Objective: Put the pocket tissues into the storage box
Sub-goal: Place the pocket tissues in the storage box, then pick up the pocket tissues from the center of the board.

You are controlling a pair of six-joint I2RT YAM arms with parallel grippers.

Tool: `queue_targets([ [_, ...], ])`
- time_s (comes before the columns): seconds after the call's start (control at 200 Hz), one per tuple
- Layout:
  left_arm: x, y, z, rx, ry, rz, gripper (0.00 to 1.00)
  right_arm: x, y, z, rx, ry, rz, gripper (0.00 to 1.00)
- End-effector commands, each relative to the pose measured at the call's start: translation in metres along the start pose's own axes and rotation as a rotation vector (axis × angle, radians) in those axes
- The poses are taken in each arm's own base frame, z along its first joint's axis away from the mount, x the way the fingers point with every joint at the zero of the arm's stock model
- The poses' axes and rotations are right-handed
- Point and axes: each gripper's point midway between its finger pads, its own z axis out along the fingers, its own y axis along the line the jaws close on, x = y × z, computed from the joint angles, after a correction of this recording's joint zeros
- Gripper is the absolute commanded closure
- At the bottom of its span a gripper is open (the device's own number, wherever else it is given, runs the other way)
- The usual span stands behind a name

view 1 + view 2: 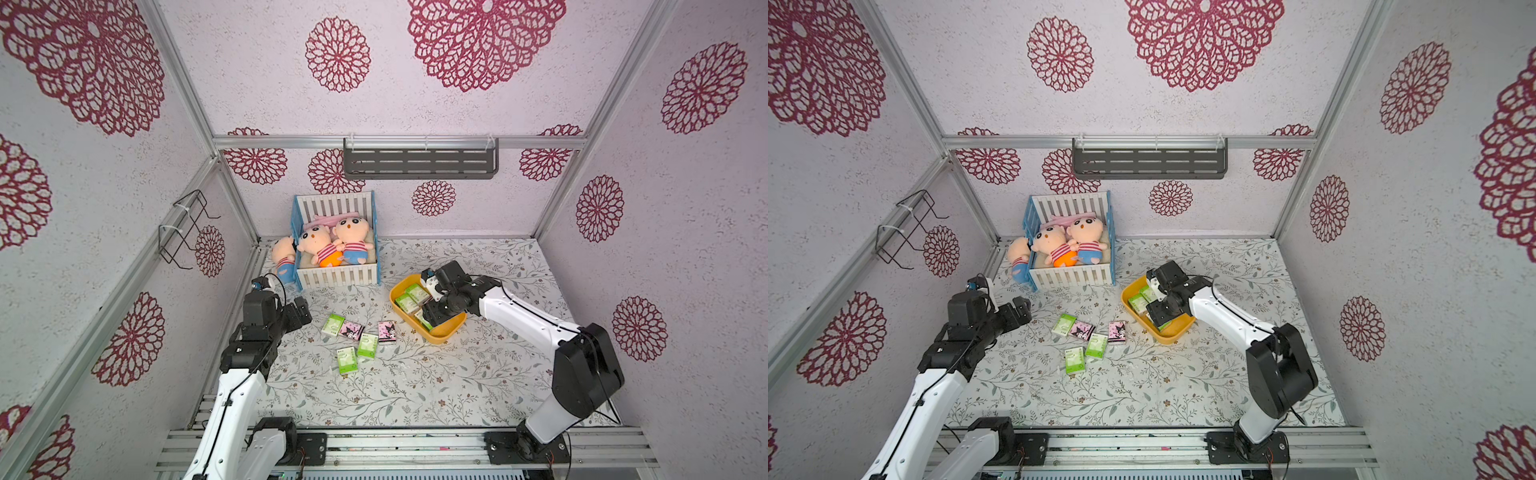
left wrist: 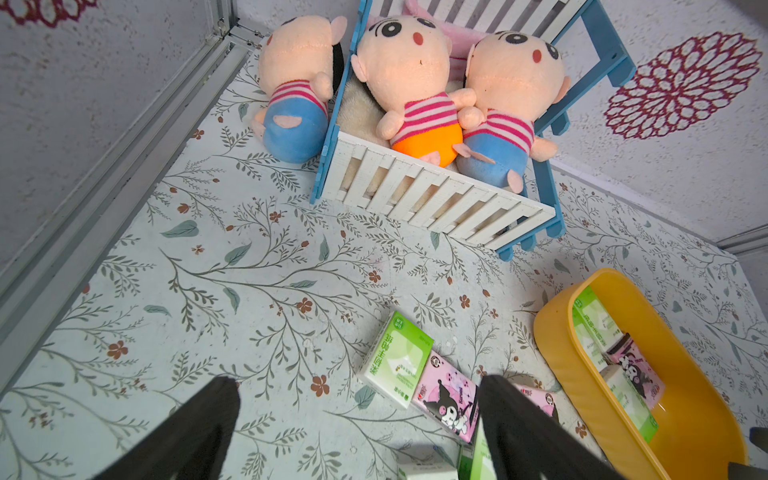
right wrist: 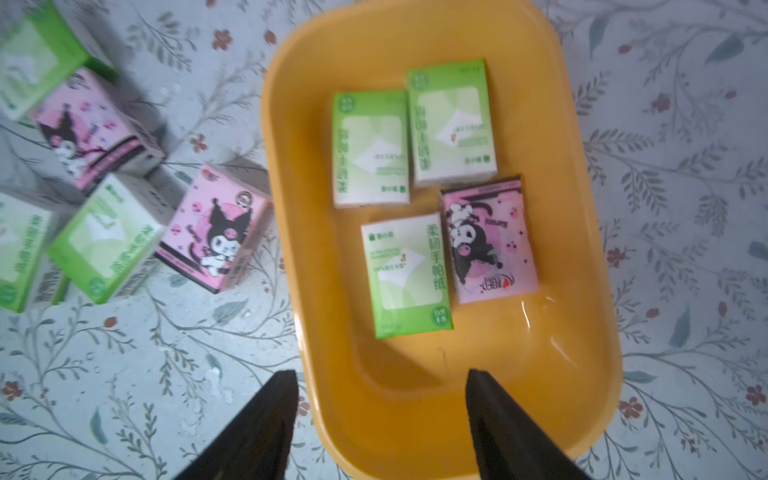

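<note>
Yellow storage box point(image 3: 540, 374), four pocket tissues point(image 3: 405, 274) flat inside, five more packets point(image 1: 368, 345) clustered just beside it

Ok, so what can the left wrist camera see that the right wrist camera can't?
Only the left wrist view shows the three plush dolls and the white-slatted crate. Only the right wrist view looks right into the storage box, so you can count four pocket tissues lying flat inside: three green, one pink. Both show the box and the loose packets on the flowery table.
</note>
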Motion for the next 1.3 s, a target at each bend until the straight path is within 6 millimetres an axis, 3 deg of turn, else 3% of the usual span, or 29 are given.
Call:
queue_targets([
  [0.0, 0.003, 0.000, 0.000, -0.004, 0.007, 0.006, 0.03, -0.033, 0.038, -0.020, -0.026, -0.158, -0.089, 0.28],
  [0.175, 0.004, 0.000, 0.000, -0.009, 0.007, 0.008, 0.03, -0.032, 0.075, -0.007, -0.127, -0.140, -0.104, 0.28],
  [0.45, 0.005, -0.001, 0.001, -0.011, 0.011, 0.014, 0.03, -0.053, 0.114, 0.015, -0.217, -0.110, 0.044, 0.27],
  [0.591, 0.005, 0.000, 0.001, -0.018, 0.009, 0.019, 0.03, -0.046, 0.128, 0.036, -0.210, -0.053, 0.054, 0.27],
  [0.891, 0.006, -0.001, 0.001, -0.019, 0.015, 0.030, 0.03, -0.045, 0.112, 0.075, -0.077, 0.026, 0.116, 0.26],
  [1.291, 0.006, -0.001, 0.001, -0.024, 0.013, 0.041, 0.03, -0.040, 0.092, 0.104, 0.022, 0.101, 0.197, 0.25],
])
